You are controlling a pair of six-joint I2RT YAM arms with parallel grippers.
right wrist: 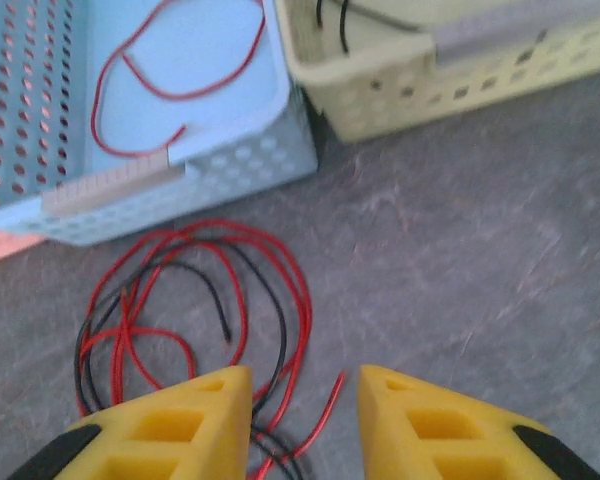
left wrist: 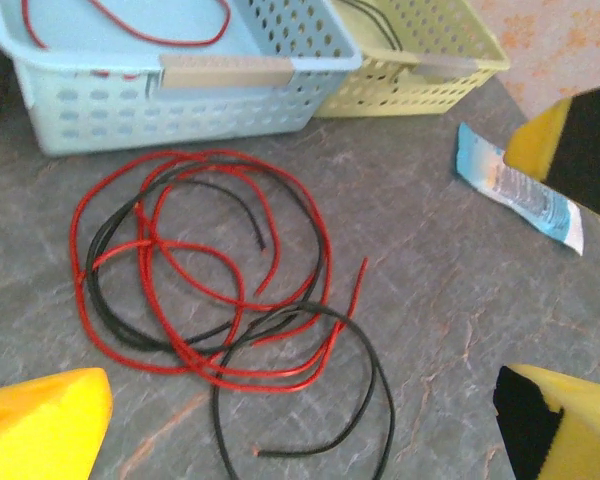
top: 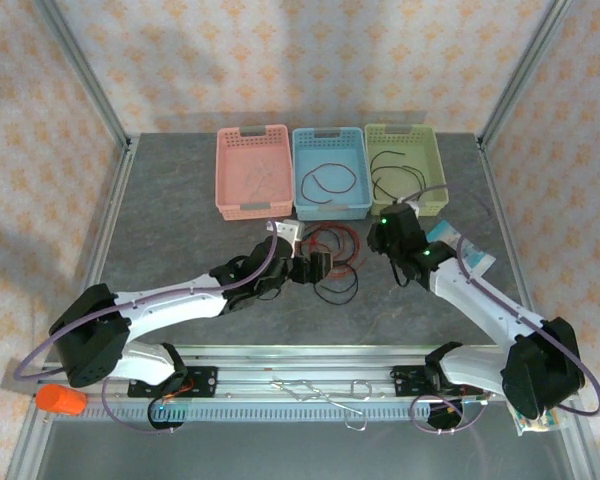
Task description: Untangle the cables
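- Hovering over the tangle, your left claw (left wrist: 300,440) is released, its yellow fingers (left wrist: 40,425) spread wide with nothing between them.
- The cables (left wrist: 205,290) lie on the grey table (left wrist: 450,300) as one knot of red and black loops, just on the near side of the blue basket (left wrist: 180,100).
- Your right claw (right wrist: 305,420) is only partly spread and also released. A loose red end runs on the table below the gap, and no wire is pinched.
- A single red wire (right wrist: 170,70) lies loose inside the blue basket.
- A black wire (top: 390,170) lies in the green basket (top: 432,175) on the right.
- The pink basket (top: 225,175) stands on the left, and what is in it is too faint to tell.
- A blue-and-white packet (left wrist: 520,195) lies flat on the table, to the right of the tangle and apart from it.
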